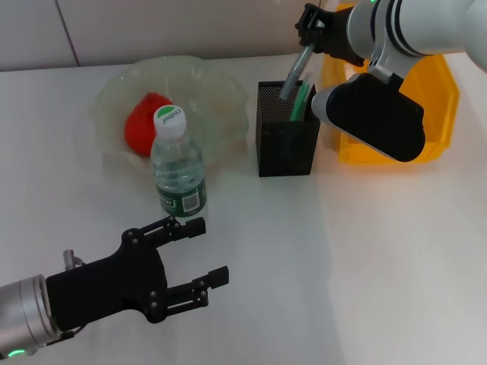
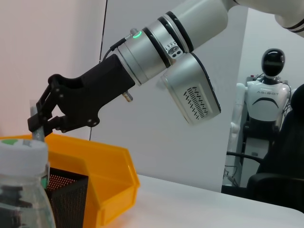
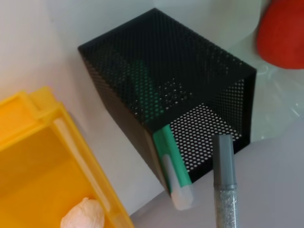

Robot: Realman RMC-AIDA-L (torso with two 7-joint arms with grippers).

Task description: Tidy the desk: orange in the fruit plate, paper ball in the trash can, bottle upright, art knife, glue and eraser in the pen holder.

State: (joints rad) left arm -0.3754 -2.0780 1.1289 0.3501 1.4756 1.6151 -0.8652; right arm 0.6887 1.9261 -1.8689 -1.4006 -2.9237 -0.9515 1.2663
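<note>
1. The right gripper (image 1: 308, 34) hangs above the black mesh pen holder (image 1: 286, 129), its fingers clamped on the top end of a grey, glitter-bodied stick, apparently the glue (image 1: 295, 72), which slants down from them with its lower end at the holder's mouth.
2. A green-handled tool with a white end, probably the art knife (image 3: 172, 167), already leans in the holder's corner, just beside the path of the stick.
3. To finish cleanly, the stick's lower end should sit well inside the mesh rim and clear of the green tool before the fingers part; let go while it is tilted across the rim and it may tip out onto the table (image 1: 380, 251).
4. The left gripper (image 1: 194, 262) rests low over the table, fingers apart and holding nothing; the upright water bottle (image 1: 177, 163) stands just beside its far finger.
5. The orange (image 1: 146, 123) lies in the fruit plate (image 1: 221, 91); the paper ball (image 3: 83, 216) sits in the yellow bin (image 1: 441, 114).
</note>
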